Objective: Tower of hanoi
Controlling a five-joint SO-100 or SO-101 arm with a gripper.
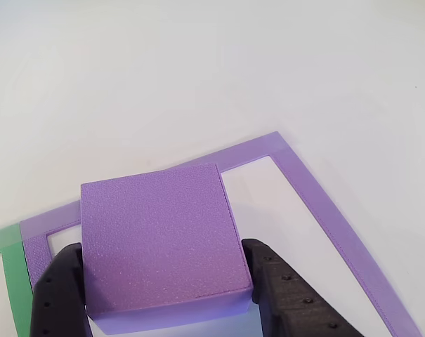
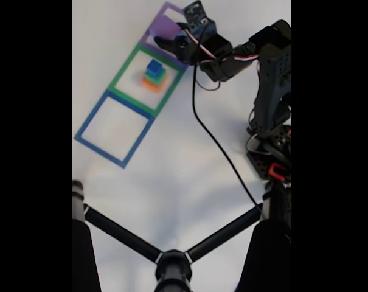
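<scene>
Where purple frame (image 1: pixel 338 225) lies, tool-gripped purple block (image 1: pixel 159 235)

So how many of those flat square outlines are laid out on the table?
3, in a row in the fixed view: the blue frame nearest the camera, the green frame in the middle around the small stacked blocks, and the purple frame at the far end, partly hidden by the tool.

Other view rides close above the purple frame (image 1: pixel 338 217); fixed view looks down from afar, sharing it
</scene>
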